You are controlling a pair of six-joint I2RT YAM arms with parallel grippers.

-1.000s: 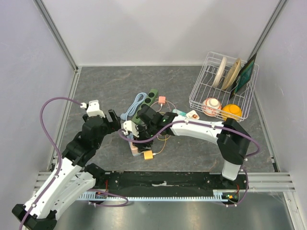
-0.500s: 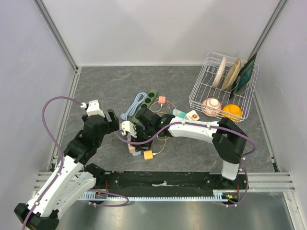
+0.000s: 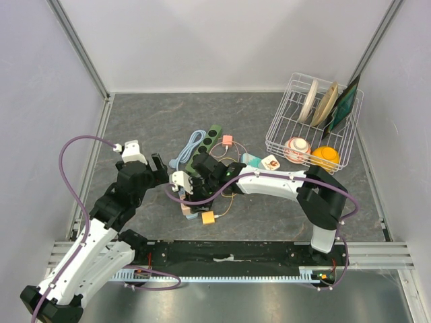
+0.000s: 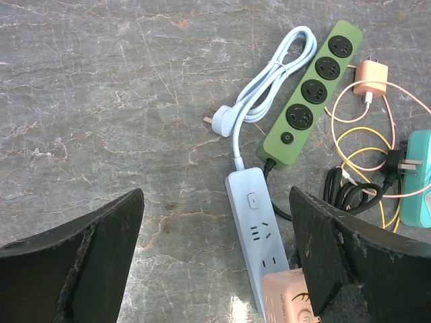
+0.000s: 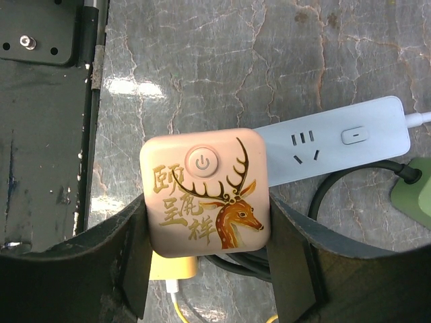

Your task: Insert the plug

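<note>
The right hand (image 5: 209,205) is gripping a pink square plug (image 5: 205,192) with a deer drawn on it, one finger pressing on each side. It is holding the plug over the near end of a white power strip (image 5: 350,145) lying on the grey surface (image 4: 101,101). The plug appears to be touching the strip, though the wrist view is not showing whether its prongs are seated. A yellow plug (image 5: 172,269) is peeking out just below it.

The left hand (image 4: 215,202) is hovering with its fingers spread wide, grasping nothing, looking down on the same strip. A green power strip (image 4: 310,94) is lying beside the white one, with a coiled white cable (image 4: 269,81) next to it.
</note>
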